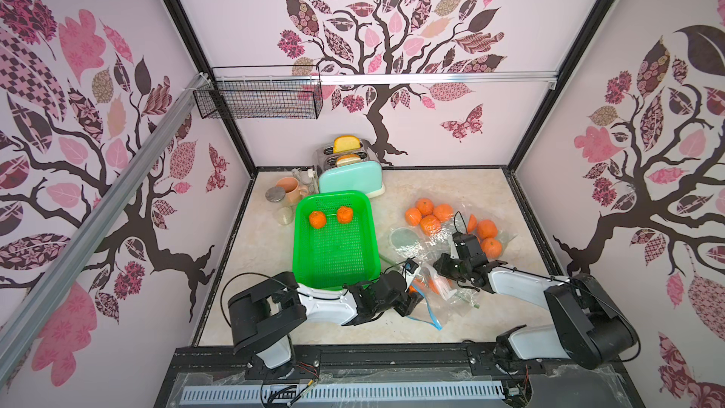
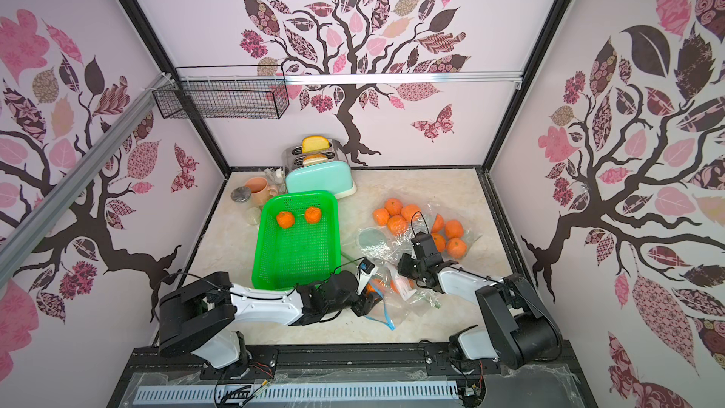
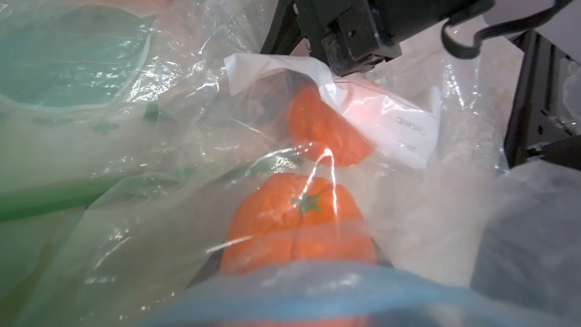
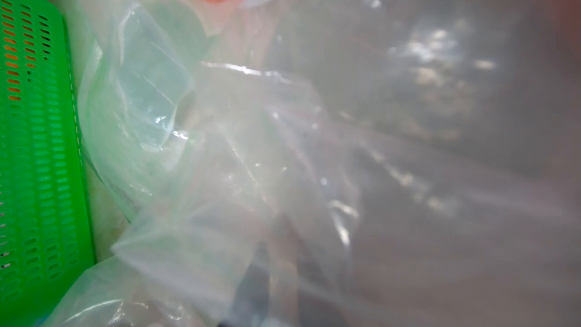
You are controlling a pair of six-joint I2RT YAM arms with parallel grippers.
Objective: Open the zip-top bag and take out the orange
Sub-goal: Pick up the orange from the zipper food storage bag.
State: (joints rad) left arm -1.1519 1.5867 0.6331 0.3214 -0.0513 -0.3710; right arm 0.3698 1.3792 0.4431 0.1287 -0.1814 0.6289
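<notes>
Toward the left of the table, a green basket is seen holding two oranges. Just beside its near corner, the left gripper is pushed into the mouth of the zip-top bag, whose blue zip strip appears parted. In the left wrist view the orange is framed between the fingers under clear film; whether it is clamped or merely flanked cannot be told. A second orange is lodged deeper, by the white label. Farther right, the right gripper is set on the film at that label, and whether its fingers are pinched shut cannot be told. A heap of oranges amid crumpled film is seen beyond it. For a clean withdrawal, the fruit is best gripped across its middle with no film trapped, the bag kept anchored at the label, and the pull made straight back through the mouth.
</notes>
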